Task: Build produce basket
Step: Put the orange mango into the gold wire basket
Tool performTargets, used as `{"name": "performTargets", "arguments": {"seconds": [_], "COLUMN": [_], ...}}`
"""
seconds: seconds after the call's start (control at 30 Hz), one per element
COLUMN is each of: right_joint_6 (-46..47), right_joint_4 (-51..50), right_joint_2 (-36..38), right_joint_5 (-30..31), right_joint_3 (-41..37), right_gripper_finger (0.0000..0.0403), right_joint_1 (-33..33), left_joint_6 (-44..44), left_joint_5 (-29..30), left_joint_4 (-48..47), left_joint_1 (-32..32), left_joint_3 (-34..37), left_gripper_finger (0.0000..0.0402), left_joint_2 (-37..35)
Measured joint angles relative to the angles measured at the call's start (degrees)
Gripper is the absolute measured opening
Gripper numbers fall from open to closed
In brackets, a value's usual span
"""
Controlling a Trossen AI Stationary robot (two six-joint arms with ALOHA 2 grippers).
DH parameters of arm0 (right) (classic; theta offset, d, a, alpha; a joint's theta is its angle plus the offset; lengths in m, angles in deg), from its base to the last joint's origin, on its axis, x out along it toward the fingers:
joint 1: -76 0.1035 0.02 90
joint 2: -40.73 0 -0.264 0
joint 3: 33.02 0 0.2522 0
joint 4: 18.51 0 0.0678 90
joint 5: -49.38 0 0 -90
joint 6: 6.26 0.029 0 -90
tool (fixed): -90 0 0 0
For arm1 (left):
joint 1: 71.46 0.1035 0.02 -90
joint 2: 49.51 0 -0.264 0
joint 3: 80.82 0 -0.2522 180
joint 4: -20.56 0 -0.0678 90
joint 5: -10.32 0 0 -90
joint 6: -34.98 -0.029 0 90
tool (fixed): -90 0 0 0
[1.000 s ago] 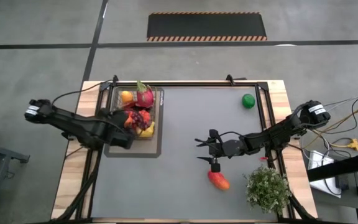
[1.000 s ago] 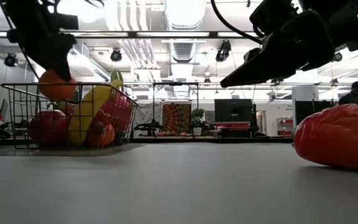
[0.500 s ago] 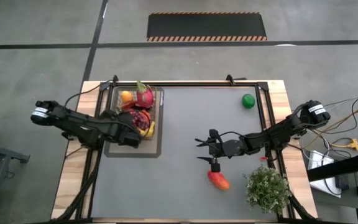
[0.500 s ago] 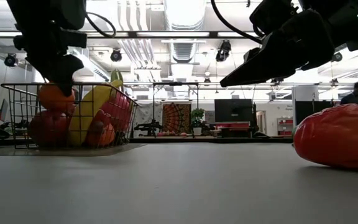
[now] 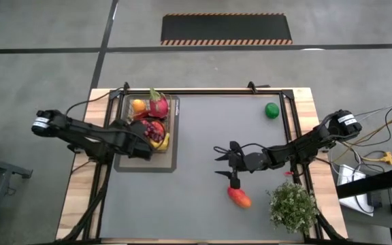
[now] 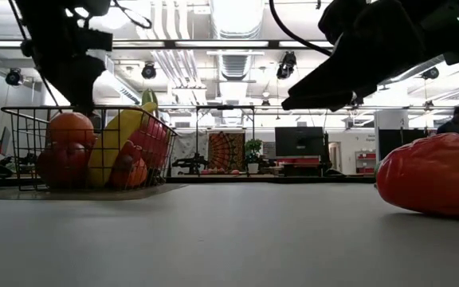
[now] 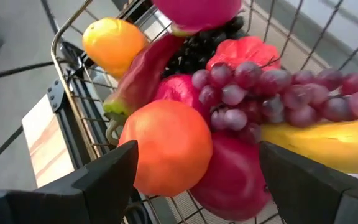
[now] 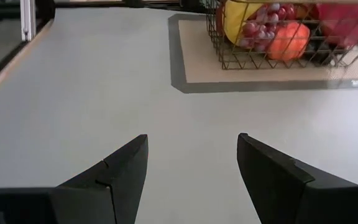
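While hovering over basket, status:
left gripper (image 7: 194, 186): mine, fingers spread wide, gripping nothing, just above the orange (image 7: 165, 148)
orange: resting in the basket (image 7: 73, 99) against the dark red round fruits
right gripper (image 5: 229, 162): mine, fingers apart, empty, mid-table
mango (image 5: 239, 197): on table beside right gripper
lime (image 5: 271, 110): far corner

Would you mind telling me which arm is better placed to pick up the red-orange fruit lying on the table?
The right arm, probably. Its open tool hangs just beside the red-orange fruit, while the left tool is open over the basket, far across the table.
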Motion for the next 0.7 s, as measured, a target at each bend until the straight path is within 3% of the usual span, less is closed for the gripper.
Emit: {"name": "performTargets", "arguments": {"seconds": [0.27,0.4,0.7], "right_joint_6": [6.86,9.98,16.52], "right_joint_4": [-1.86,-5.86,-27.09], "right_joint_2": [0.0,0.0,0.0], "right_joint_5": [-3.54,-6.58,-6.52], "right_joint_3": [1.19,3.66,14.09], "right_gripper_finger": [0.023,0.023,0.023], "right_joint_1": [0.02,0.24,3.12], "left_joint_6": [-6.97,-15.86,-37.6], "left_joint_5": [0.04,0.34,0.42], "left_joint_4": [2.87,12.58,37.07], "left_joint_1": [-0.97,-2.55,-6.72], "left_joint_3": [-4.43,-5.51,-5.65], "left_gripper_finger": [0.0312,0.0312,0.0312], "left_joint_2": [-0.42,-0.38,-0.58]}}
